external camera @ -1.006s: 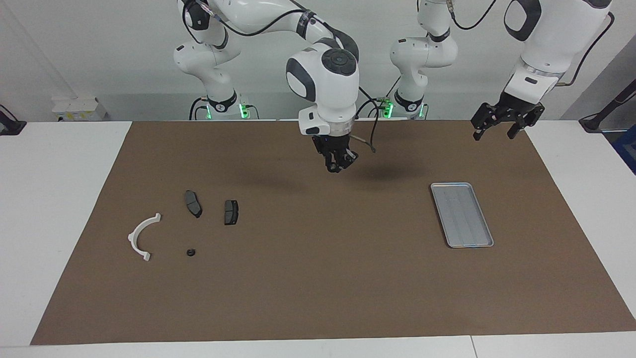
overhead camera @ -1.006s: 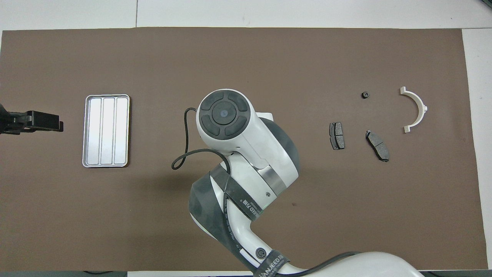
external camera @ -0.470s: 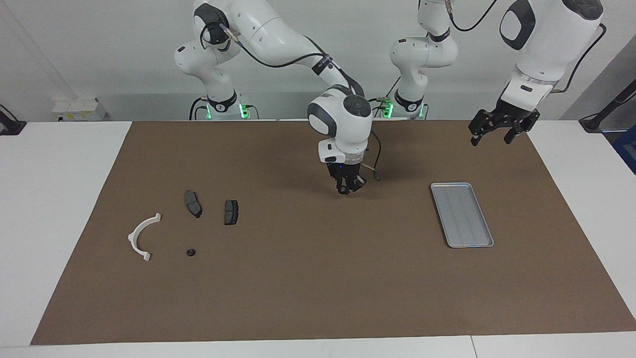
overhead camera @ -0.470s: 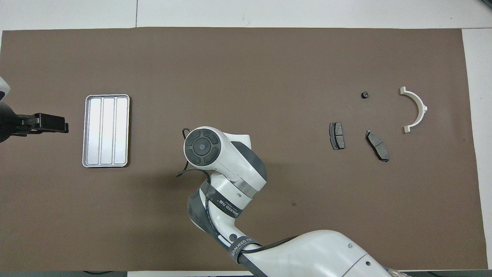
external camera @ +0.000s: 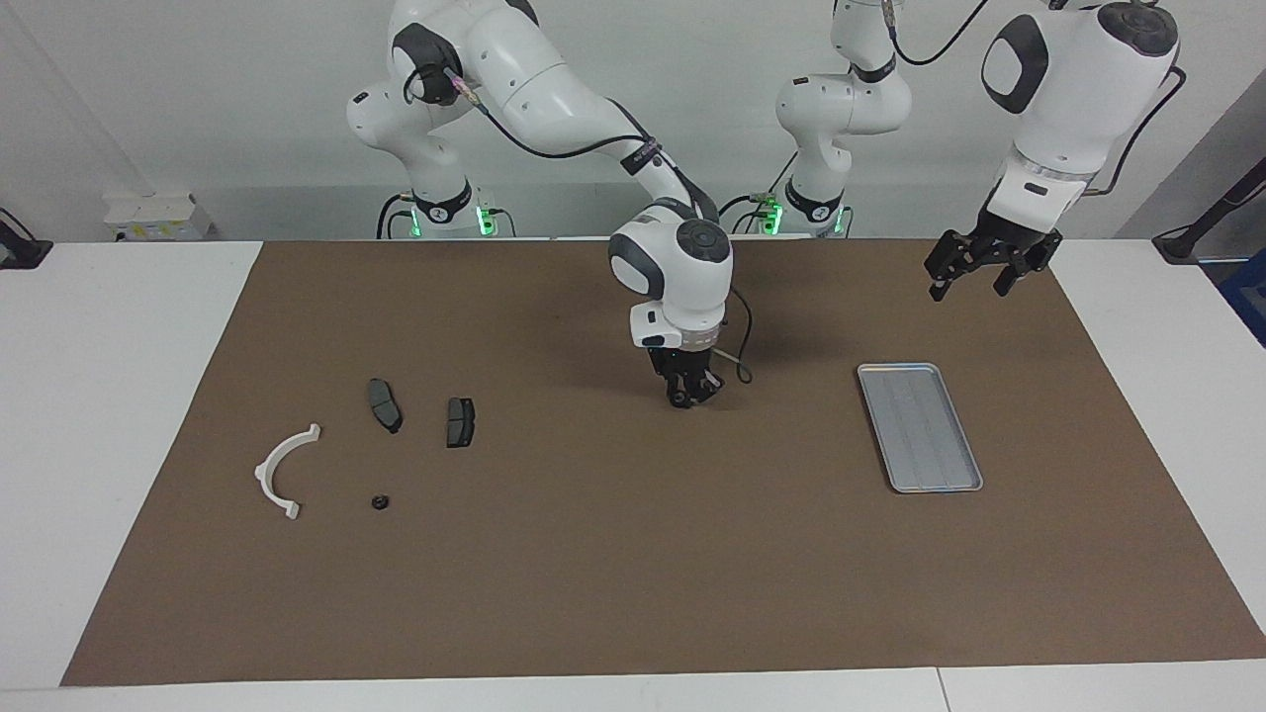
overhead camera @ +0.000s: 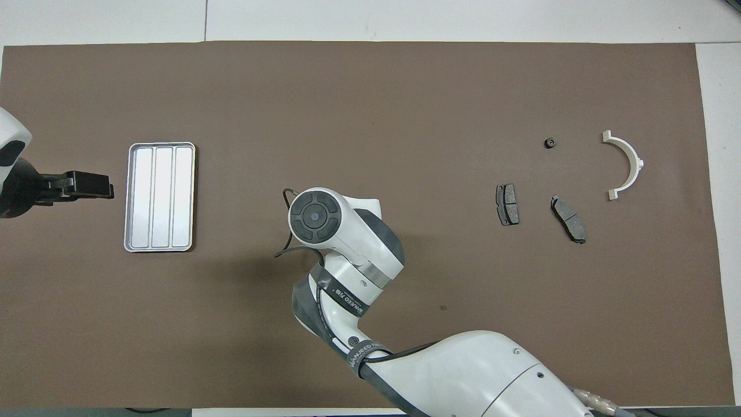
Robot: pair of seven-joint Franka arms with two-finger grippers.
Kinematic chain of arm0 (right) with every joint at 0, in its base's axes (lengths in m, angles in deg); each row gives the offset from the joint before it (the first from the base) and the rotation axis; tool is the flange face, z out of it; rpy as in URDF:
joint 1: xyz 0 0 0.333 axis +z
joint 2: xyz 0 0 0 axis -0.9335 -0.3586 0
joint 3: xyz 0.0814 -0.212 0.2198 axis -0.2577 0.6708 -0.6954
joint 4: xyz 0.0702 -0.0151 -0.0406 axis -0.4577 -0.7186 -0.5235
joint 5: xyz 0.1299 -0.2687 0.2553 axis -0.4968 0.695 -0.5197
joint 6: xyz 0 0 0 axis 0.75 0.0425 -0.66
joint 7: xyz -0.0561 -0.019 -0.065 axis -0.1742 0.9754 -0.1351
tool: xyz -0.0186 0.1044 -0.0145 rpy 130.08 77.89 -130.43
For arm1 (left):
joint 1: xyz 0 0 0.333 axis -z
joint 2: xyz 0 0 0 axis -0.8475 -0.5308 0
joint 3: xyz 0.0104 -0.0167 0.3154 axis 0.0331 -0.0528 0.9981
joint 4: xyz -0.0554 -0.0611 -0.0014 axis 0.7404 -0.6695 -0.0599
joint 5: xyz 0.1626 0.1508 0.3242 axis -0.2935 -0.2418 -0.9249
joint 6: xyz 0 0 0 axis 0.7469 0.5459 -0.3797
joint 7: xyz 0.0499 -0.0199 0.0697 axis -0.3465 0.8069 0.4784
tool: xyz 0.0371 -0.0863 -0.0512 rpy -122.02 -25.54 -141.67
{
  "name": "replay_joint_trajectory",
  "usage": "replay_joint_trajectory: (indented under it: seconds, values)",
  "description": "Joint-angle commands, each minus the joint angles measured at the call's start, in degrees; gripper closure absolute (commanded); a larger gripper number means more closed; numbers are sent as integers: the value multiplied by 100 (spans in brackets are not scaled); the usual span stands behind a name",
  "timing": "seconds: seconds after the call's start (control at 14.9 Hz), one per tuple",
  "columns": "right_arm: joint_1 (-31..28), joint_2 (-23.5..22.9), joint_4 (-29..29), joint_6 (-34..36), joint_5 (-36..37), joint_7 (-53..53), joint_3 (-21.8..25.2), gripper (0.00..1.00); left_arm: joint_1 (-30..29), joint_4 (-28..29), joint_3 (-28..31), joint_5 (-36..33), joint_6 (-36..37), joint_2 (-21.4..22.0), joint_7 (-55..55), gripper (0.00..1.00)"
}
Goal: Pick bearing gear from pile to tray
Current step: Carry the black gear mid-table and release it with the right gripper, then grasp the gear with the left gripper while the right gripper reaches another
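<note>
Seen from overhead, the tray (overhead camera: pixel 160 197) lies at nine o'clock on the desk's brown mat (overhead camera: pixel 370 98) and the pile (overhead camera: pixel 507 204) at three o'clock. The right hand (external camera: pixel 689 396) hangs low over the mat's middle; I cannot tell its grip. The left hand (external camera: pixel 974 277) waits released in the air, at nine o'clock of the tray.

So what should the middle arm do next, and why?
Probably open the right gripper to set down on the mat here any piece it holds: it hangs low over bare mat between tray and loose parts, though I cannot tell whether it carries a piece. The left gripper waits open nearby.
</note>
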Motion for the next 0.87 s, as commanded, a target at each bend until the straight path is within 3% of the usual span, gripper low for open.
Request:
replay_joint_trajectory:
  seconds: [0.0, 0.13, 0.27, 0.47, 0.6, 0.81]
  values:
    - [-89, 123, -99, -28, 105, 113, -8, 0, 90, 226, 11, 44, -172, 202, 514, 0]
    - [-132, 158, 268, 594, 88, 78, 36, 0, 222, 217, -24, -8, -137, 193, 542, 0]
    - [-622, 272, 743, 1314, 26, -114, -42, 0, 239, 217, -85, -17, -84, 193, 560, 0]
    - [-1291, 824, 860, 2011, -376, -1709, -43, 0, 537, 209, -462, -35, -224, 88, 1609, 0]
    - [-1905, 966, 869, 2415, -440, -2651, -42, 0, 1150, 25, -656, -411, -426, -394, 2725, 0]
    - [-2784, 984, 711, 2374, -431, -4110, -16, 0, 2013, -301, -666, -659, -829, -1256, 4073, 1]
